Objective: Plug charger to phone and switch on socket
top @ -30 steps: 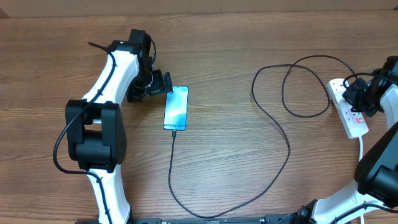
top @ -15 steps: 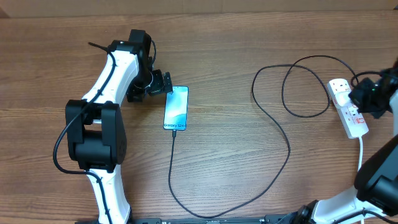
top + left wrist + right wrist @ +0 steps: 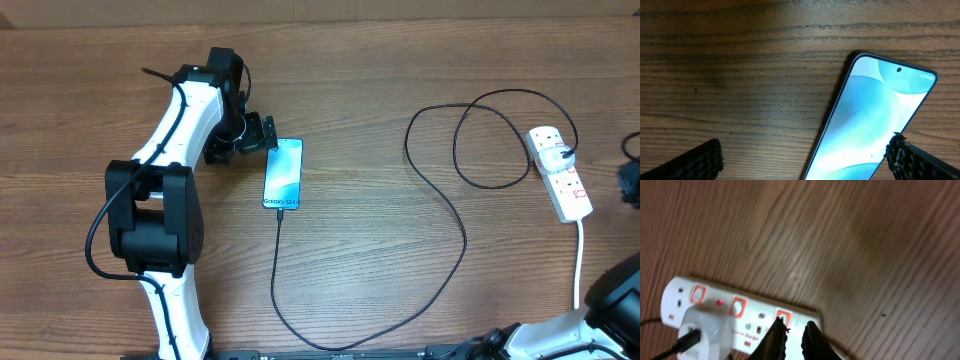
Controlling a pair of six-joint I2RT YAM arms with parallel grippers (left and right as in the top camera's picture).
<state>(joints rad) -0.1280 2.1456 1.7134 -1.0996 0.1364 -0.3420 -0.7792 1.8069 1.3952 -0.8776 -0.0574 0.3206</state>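
The wide-spread left end effector [image 3: 804,145] is sitting around the slim blue-screen phone [image 3: 283,174] and could knock out its thin black cable [image 3: 464,240], while the closed right end effector [image 3: 792,330] is hovering near the long white power strip [image 3: 565,185]

Desk [image 3: 380,120]: mid-brown, darker wood-grain streaks. Phone [image 3: 283,174]: light-blue screen with paler swirls, dark edges. Charger [image 3: 455,215]: white plug, black cable. Socket [image 3: 560,185]: white, red-framed switches, one small red light; white cord [image 3: 580,260]. Left arm [image 3: 185,115]: white shells, black joints.
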